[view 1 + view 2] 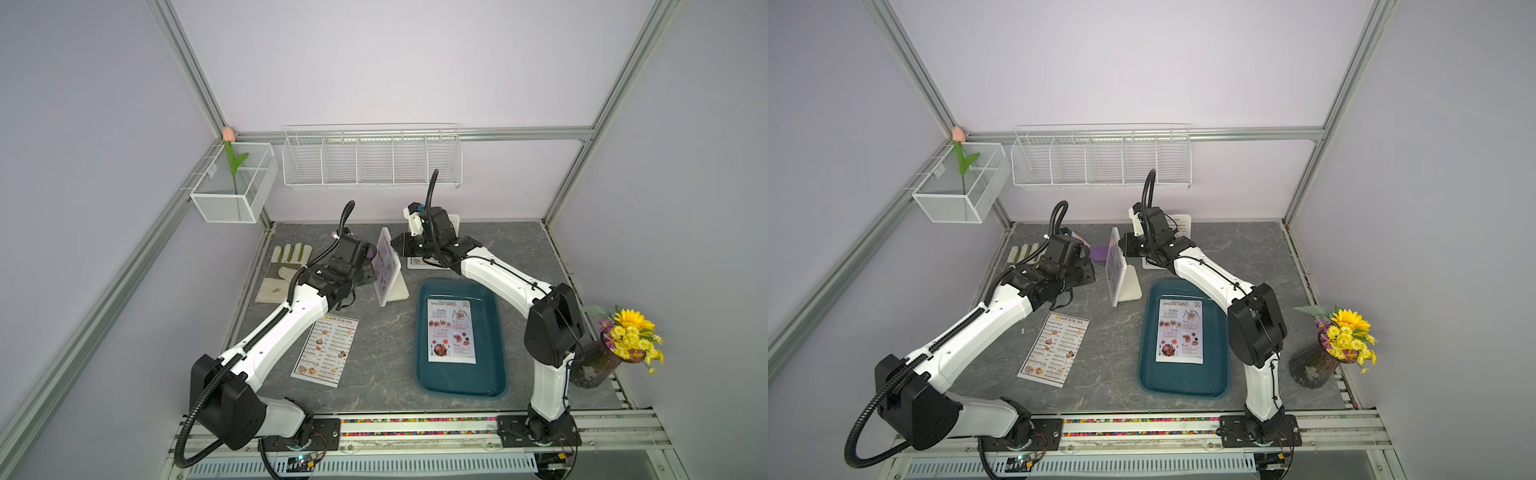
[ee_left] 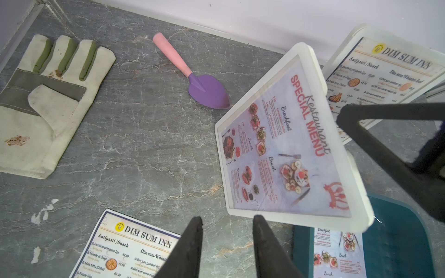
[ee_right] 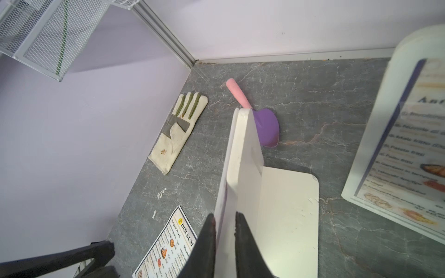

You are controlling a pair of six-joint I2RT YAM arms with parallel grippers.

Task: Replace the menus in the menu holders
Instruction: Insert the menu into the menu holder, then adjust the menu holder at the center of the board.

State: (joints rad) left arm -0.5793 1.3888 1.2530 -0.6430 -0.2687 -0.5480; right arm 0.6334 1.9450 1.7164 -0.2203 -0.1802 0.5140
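Right wrist view: right claw [image 3: 225, 215] straddles an edge of the upright white plastic menu holder [image 3: 248, 156], one finger per face; pinching or slack cannot be told. Its red-headed SPECIAL MENU sheet [image 2: 284, 144] faces the left claw [image 2: 228, 217], spread and empty. Second white holder [image 2: 363, 30], with a white DIM SUM INN sheet [image 2: 385, 72], stands beside the right claw. Loose DIM SUM INN sheet [image 2: 125, 248] lies beside the left claw; loose SPECIAL MENU sheet [image 1: 451, 330] in the dark teal tray [image 1: 488, 332] nearer the arm bases than both claws.

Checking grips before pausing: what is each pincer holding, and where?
Left pincer: nothing. Right pincer straddles the upper edge of the Special Menu holder; whether it grips cannot be told.
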